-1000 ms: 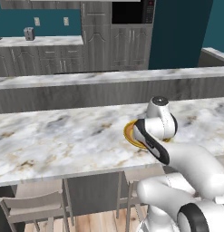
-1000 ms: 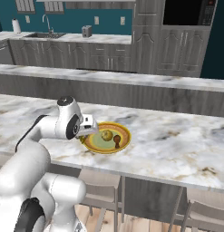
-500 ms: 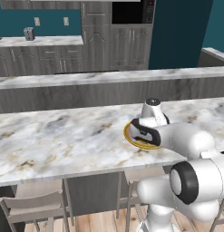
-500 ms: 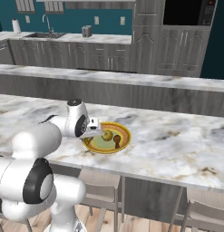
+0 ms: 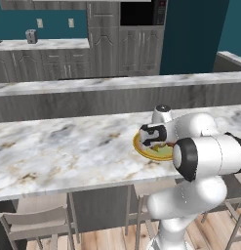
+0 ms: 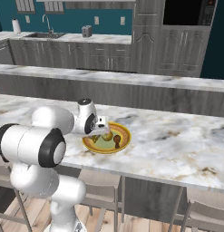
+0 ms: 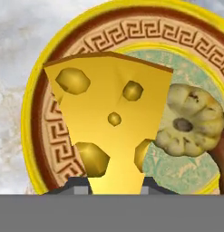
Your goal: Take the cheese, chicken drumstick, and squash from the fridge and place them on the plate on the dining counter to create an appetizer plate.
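My gripper (image 7: pixel 115 186) is shut on the cheese (image 7: pixel 109 118), a bright yellow wedge with darker holes, and holds it just above the left side of the plate (image 7: pixel 36 104). The pale squash (image 7: pixel 188 120) lies on the plate's greenish centre, to the right of the cheese. A brown edge of the chicken drumstick (image 7: pixel 221 158) shows beside the squash. In the base views the gripper (image 5: pixel 152 139) (image 6: pixel 104 129) hangs low over the plate (image 5: pixel 158 155) (image 6: pixel 104 149) on the dining counter (image 5: pixel 58 146) (image 6: pixel 177 140). The drumstick (image 6: pixel 117 140) rests in the plate.
Grey stools (image 5: pixel 36 217) (image 6: pixel 202 213) stand under the counter's near edge. A raised ledge (image 5: pixel 92 83) runs behind the marble top. The far counter with the sink (image 6: pixel 43 35) lies beyond. My own bulky white arm (image 5: pixel 210 156) crowds the plate's near side.
The arm has folded in, its elbow swinging up beside the plate. The hand has stayed over the plate with the cheese still gripped.
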Controlling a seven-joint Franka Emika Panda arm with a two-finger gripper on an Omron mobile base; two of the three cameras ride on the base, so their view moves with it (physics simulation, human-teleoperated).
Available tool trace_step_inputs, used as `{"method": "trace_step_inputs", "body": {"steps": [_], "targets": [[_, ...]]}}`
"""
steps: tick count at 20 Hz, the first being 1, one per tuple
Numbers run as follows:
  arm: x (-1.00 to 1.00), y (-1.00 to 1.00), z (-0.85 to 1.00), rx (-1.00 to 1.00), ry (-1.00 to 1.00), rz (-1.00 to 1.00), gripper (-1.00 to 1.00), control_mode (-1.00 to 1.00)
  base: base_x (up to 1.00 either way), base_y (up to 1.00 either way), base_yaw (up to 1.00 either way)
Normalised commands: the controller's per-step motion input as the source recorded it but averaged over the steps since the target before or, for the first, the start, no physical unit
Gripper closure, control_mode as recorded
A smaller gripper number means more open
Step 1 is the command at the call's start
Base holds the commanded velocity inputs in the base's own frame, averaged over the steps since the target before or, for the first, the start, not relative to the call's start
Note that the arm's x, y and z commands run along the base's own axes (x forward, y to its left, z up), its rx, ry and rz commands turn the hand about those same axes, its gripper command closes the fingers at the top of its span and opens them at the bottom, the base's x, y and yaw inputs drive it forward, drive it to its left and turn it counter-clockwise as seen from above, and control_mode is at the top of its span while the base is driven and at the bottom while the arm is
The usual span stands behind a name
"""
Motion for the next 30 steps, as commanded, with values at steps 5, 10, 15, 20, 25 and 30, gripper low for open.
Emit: {"method": "trace_step_inputs", "body": {"steps": [5,10,15,20,25,30], "targets": [[0.15,0.00,-0.65,0.00,0.15,0.00,1.00,-1.00,0.00,0.00,0.00],[0.18,-0.03,-0.37,0.00,0.11,0.00,1.00,-1.00,0.00,0.00,0.00],[-0.03,-0.13,0.00,0.00,0.00,-0.01,-1.00,-1.00,0.00,0.00,0.00],[-0.28,-0.07,0.14,0.00,0.00,-0.06,-1.00,-1.00,0.00,0.00,0.00],[-0.55,-0.05,0.49,0.00,-0.02,-0.02,-1.00,-1.00,0.00,0.00,0.00],[-0.60,-0.06,0.78,0.00,-0.10,0.00,-1.00,-1.00,0.00,0.00,0.00]]}}
